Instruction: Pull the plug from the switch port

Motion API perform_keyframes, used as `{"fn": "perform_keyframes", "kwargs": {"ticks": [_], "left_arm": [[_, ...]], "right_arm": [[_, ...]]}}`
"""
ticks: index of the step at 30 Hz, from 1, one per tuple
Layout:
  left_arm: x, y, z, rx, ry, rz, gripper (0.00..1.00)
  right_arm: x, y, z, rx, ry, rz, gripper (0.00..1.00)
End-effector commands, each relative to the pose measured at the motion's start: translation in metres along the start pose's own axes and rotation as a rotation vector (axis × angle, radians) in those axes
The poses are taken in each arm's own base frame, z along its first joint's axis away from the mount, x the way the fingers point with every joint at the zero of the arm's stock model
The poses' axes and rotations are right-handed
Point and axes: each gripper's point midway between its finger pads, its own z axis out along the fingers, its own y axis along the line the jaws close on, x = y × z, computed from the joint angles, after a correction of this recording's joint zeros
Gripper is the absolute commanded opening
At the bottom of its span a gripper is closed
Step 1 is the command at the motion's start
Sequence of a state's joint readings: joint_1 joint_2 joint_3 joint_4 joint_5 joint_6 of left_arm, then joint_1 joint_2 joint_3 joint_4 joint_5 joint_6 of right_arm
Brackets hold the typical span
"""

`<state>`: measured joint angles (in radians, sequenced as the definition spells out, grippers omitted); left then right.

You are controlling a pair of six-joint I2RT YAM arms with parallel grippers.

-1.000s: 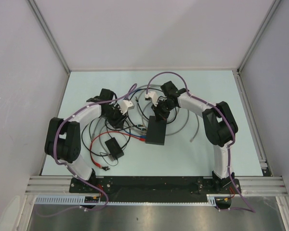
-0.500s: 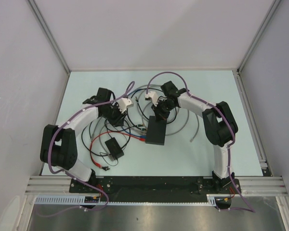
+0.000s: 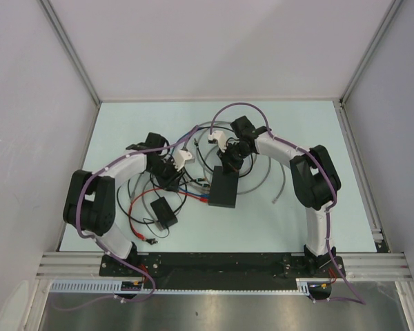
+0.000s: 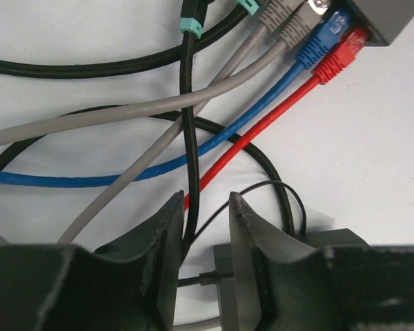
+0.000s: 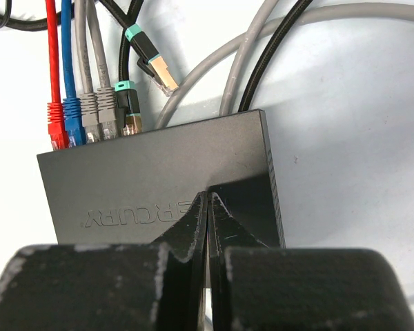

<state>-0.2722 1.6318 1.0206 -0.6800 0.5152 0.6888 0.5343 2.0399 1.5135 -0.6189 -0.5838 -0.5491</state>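
Note:
The dark grey switch [image 3: 224, 188] lies mid-table, its port row [image 5: 90, 134] on the left edge. Red [image 5: 55, 123], blue [image 5: 72, 118], two grey and a teal-booted plug [image 5: 127, 107] sit in the ports. My right gripper [image 5: 208, 200] is shut, tips pressing on the switch lid [image 5: 159, 179]. My left gripper [image 4: 205, 207] hovers over the cable bundle left of the switch, open, with a black cable [image 4: 188, 138] running between its fingers against the left one. The red plug [image 4: 339, 56] and blue plug [image 4: 326, 38] show at the top right of the left wrist view.
A loose gold-tipped plug with a teal boot [image 5: 155, 65] lies left of the switch. A small black box [image 3: 164, 212] with thin black wires sits near left. Grey and black cables [image 3: 262, 181] loop around the switch and behind both grippers.
The left arm's elbow swung out left and came back; its gripper now sits slightly nearer over the cables. The right arm and the switch have not moved.

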Motion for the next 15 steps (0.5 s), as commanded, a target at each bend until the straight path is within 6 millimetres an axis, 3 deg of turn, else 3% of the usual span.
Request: {"fn": "perform_keyframes", "kwargs": {"ticks": [1,5,9,12,15], "left_arm": [[-0.002,0.006,0.011,-0.019,-0.002,0.046,0.35],[0.000,0.012,0.011,-0.047,0.009,0.069,0.20],[-0.001,0.007,-0.011,-0.061,0.024,0.152,0.05],[0.003,0.014,-0.027,-0.086,0.056,0.208,0.00],[0.012,0.028,-0.046,-0.122,0.074,0.148,0.00]], "right_arm": [[0.068,0.011,0.022,-0.039,0.216,0.120,0.00],[0.068,0.011,0.021,-0.035,0.217,0.121,0.00],[0.069,0.010,0.021,-0.035,0.220,0.123,0.00],[0.069,0.010,0.021,-0.037,0.219,0.124,0.00],[0.069,0.010,0.022,-0.040,0.217,0.124,0.00]]}}
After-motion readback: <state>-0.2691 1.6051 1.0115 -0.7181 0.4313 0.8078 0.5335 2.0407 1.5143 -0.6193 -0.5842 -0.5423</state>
